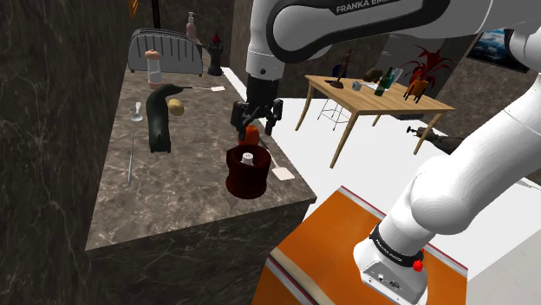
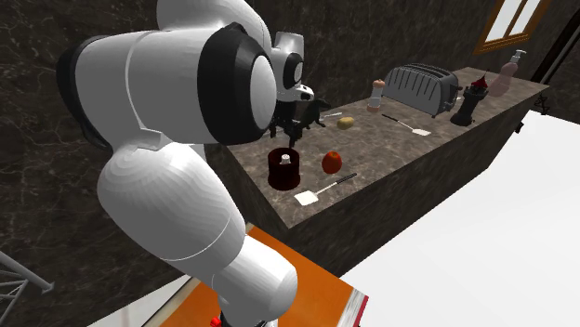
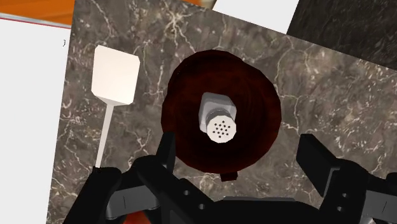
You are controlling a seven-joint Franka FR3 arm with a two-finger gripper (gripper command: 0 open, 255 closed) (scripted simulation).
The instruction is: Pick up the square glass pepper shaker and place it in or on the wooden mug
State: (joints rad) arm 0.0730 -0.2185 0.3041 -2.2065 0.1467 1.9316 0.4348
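Observation:
A dark reddish-brown mug (image 1: 247, 178) (image 2: 283, 172) stands near the front corner of the marble counter (image 1: 186, 204). Inside it stands a small grey shaker (image 1: 249, 158) (image 2: 285, 159) with a perforated cap. In the wrist view the shaker (image 3: 219, 121) sits upright in the middle of the mug (image 3: 264, 89). My gripper (image 1: 257, 117) (image 2: 292, 128) (image 3: 239, 146) hovers straight above the mug, open, its fingers (image 3: 167, 147) spread to either side of the rim and touching nothing.
A white spatula (image 1: 283, 173) (image 3: 114, 76) lies by the counter's edge beside the mug. A red-orange round object (image 2: 331, 162) sits just behind it. A dark figure (image 1: 158, 117), a toaster (image 1: 165, 50) and bottles stand farther back. A wooden table (image 1: 381, 97) is across the room.

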